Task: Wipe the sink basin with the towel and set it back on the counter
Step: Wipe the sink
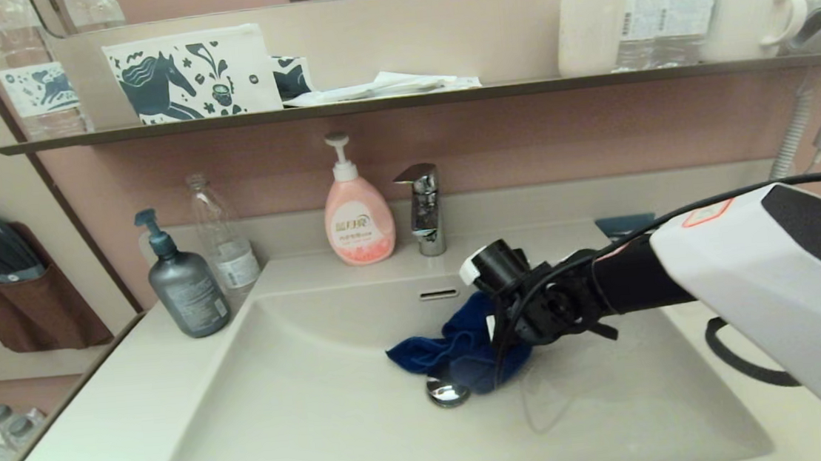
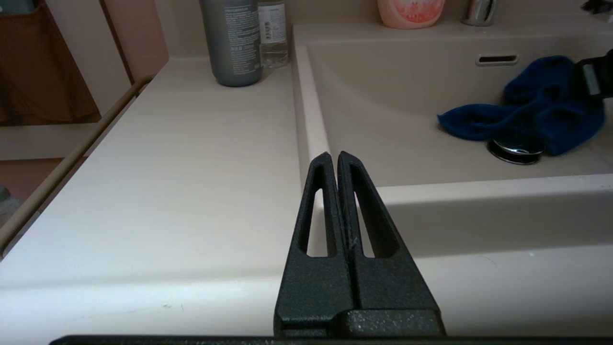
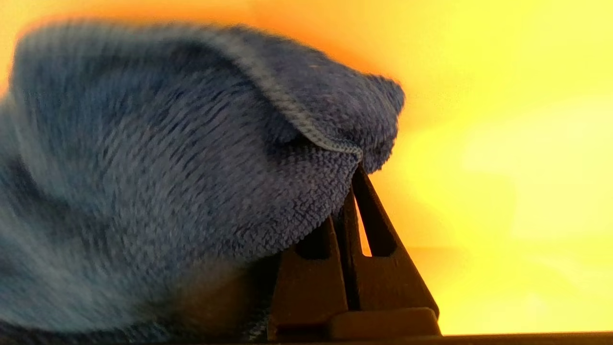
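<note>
The dark blue towel (image 1: 450, 346) lies crumpled on the floor of the cream-white sink basin (image 1: 307, 403), partly over the far side of the chrome drain plug (image 1: 448, 391). My right gripper (image 3: 352, 172) reaches down into the basin from the right and is shut on a fold of the towel (image 3: 167, 167); in the head view its fingers are hidden by the wrist and the cloth. My left gripper (image 2: 334, 155) hangs shut and empty over the counter (image 2: 191, 167) at the basin's near left corner, out of the head view. The towel (image 2: 527, 115) also shows there, below the overflow slot (image 2: 497, 60).
On the counter by the basin's back left corner stand a grey pump bottle (image 1: 186, 287) and a clear bottle (image 1: 226, 246), and behind the basin a pink soap dispenser (image 1: 357, 220) and the chrome faucet (image 1: 424, 211). A teal tray (image 1: 625, 225) sits at the back right. A dark shelf (image 1: 399, 100) runs above.
</note>
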